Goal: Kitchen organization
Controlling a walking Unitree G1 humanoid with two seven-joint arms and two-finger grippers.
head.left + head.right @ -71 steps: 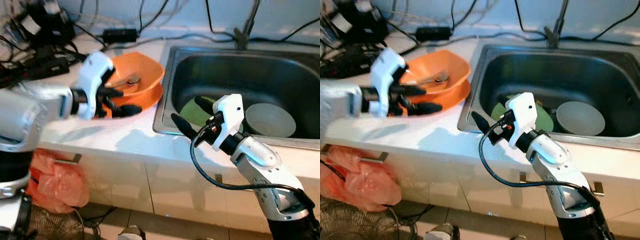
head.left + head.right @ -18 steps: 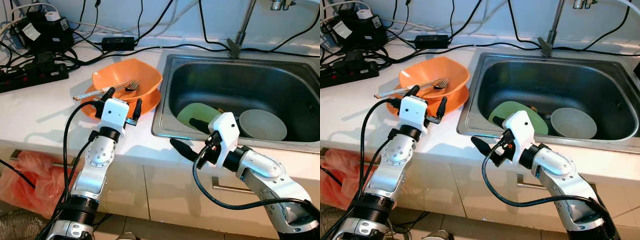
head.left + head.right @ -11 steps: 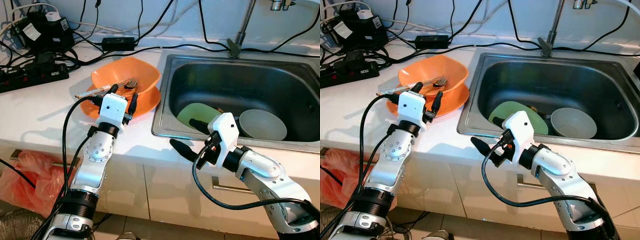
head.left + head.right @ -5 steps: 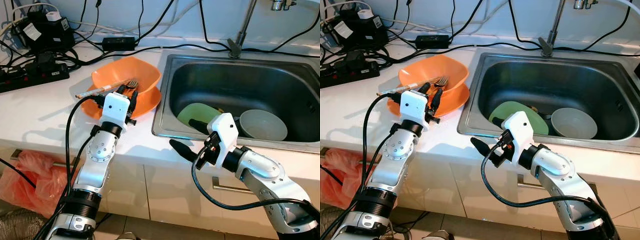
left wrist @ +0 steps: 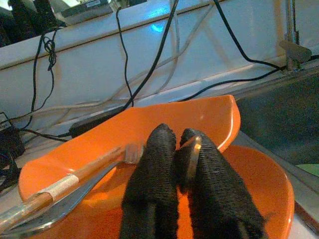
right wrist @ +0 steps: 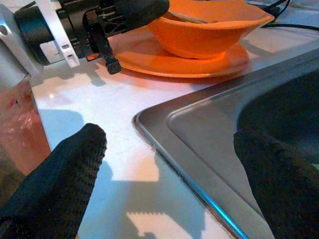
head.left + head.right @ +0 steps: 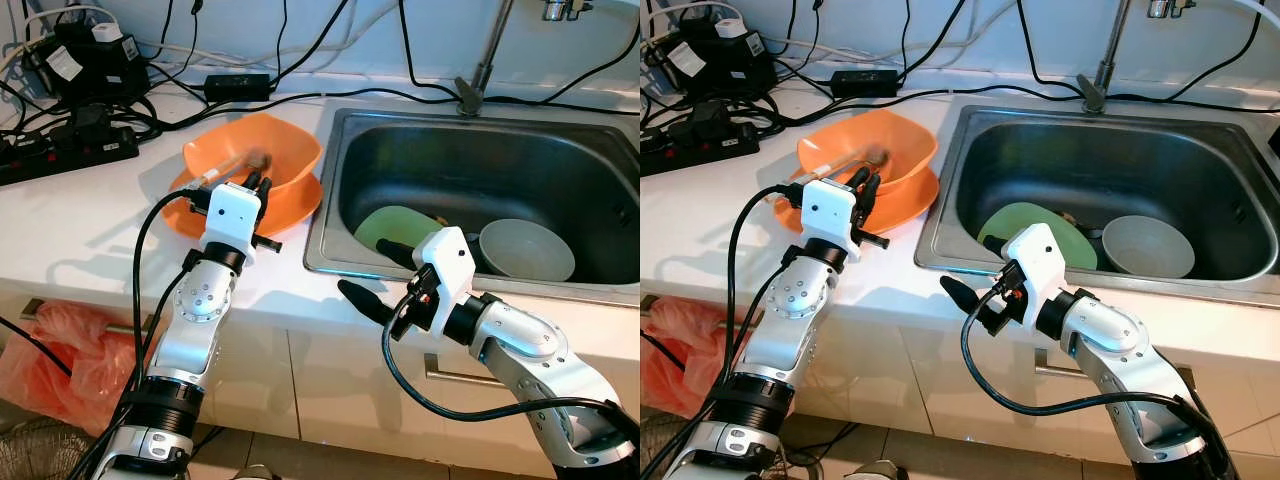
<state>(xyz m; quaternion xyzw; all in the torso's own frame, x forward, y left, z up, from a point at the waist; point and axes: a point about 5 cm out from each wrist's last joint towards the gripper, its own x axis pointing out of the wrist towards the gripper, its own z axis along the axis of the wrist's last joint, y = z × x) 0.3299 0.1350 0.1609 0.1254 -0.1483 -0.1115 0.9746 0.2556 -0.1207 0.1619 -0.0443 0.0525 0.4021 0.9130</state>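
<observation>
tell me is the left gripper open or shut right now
Shut. In the left wrist view the left gripper's two black fingers press together at the near rim of the orange bowl; whether they pinch the rim cannot be told.

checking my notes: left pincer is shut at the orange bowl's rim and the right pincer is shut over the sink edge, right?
Only the right pincer is wrong: it is open, fingers spread wide over the sink edge, as the right wrist view shows. The left pincer is shut at the orange bowl rim.
</observation>
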